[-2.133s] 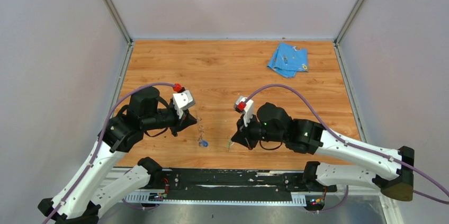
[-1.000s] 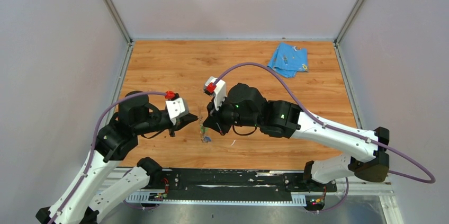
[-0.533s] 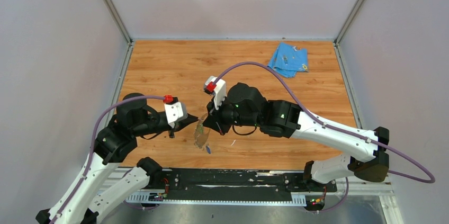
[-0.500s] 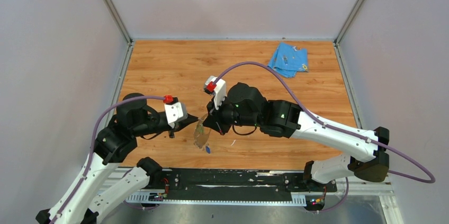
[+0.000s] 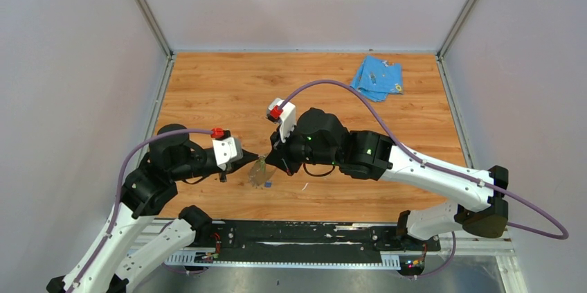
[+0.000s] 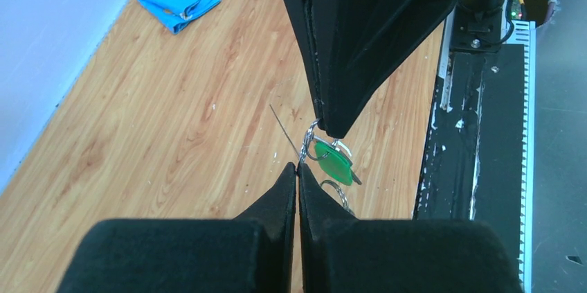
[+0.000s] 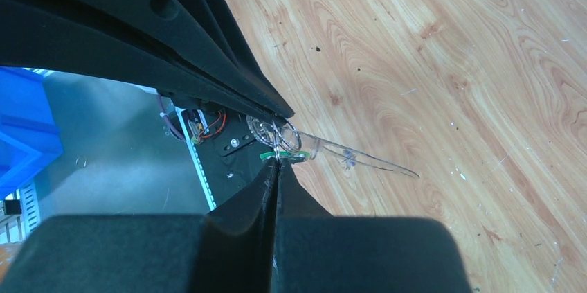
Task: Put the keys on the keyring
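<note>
Table: wood, with a cloth far back right that I'm not using.

Both of my arms meet high over the near-centre, tips almost touching.

Left gripper: fingers fully together, pinched on the keyring. The band leaves my fingertips and slants away, with the loop hanging between the two grippers, above the wood.

Right gripper: fingers together, clamped on the small metal ring the green key hangs from. It looks like I have it at the small-ring end, with the head dangling just under my tip. I can't tell the exact contact point.

Handling, my read:
- Keyring: thin, springy and light. It'll flex and swing if I hold it far from the work point, so I should grip close to the opening, flat faces against the pads.
- Keys: tiny, light and slick metal, so they pivot easily in a pinch. The plastic head is the better hold, leaving the hole end free.

The green key sits just beside the left fingertips, right next to the band.

The blue key is at the low end of the loop, near side. It looks threaded on, but it's too small to confirm.
</note>
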Controlling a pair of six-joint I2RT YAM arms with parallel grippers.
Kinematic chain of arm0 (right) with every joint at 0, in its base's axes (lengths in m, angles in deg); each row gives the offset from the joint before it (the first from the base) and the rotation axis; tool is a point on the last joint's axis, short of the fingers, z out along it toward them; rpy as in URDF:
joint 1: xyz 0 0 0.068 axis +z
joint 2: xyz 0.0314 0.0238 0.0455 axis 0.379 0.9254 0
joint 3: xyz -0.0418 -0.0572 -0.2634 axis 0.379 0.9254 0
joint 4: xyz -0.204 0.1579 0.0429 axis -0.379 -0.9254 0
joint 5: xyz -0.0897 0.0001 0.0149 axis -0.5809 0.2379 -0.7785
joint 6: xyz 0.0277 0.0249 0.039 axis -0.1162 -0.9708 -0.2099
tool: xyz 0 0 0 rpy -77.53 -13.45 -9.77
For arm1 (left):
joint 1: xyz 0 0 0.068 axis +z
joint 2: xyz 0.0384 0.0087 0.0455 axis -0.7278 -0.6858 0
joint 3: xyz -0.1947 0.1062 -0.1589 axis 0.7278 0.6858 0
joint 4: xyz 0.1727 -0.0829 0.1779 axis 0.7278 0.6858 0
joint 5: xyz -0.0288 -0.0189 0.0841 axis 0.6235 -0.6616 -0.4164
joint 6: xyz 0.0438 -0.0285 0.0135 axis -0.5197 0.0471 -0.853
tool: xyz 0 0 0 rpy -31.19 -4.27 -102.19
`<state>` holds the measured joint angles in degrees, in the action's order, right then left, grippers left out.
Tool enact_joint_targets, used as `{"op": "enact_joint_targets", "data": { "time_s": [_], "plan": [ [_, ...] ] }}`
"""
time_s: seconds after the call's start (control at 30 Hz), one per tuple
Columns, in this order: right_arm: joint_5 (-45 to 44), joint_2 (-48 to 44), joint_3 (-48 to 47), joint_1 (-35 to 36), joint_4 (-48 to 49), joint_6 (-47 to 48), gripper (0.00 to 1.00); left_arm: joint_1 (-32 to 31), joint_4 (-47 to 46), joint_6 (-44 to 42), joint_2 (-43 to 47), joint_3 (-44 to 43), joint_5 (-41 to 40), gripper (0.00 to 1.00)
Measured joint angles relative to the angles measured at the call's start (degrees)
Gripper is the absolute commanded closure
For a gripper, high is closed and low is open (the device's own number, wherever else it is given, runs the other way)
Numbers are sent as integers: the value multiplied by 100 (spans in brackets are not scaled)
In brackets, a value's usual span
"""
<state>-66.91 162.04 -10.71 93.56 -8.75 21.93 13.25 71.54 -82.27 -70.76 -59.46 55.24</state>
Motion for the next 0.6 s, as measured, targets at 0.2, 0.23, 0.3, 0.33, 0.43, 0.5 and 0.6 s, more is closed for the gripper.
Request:
{"op": "enact_joint_targets", "data": {
  "time_s": [0.2, 0.23, 0.3, 0.33, 0.43, 0.5, 0.6],
  "plan": [
    [-101, 0, 0, 0, -2, -107, 100, 2, -9, -24, 50, 0, 46, 100],
    [-114, 0, 0, 0, -2, -129, 100, 2, -11, -33, 57, 0, 52, 100],
    [-140, 0, 0, 0, -2, -160, 100, 2, -11, -35, 68, 0, 76, 100],
    [-157, 0, 0, 0, -2, -170, 100, 0, -11, -39, 79, 0, 94, 100],
    [-190, 0, 2, 0, -2, -203, 100, 2, -13, -59, 105, 0, 105, 100],
    [-210, 0, 2, 0, -2, -225, 100, 2, -13, -59, 116, 0, 103, 100],
    [-223, -22, 46, 0, 2, -256, 100, 2, -13, -57, 131, 0, 103, 100]
  ]
}}
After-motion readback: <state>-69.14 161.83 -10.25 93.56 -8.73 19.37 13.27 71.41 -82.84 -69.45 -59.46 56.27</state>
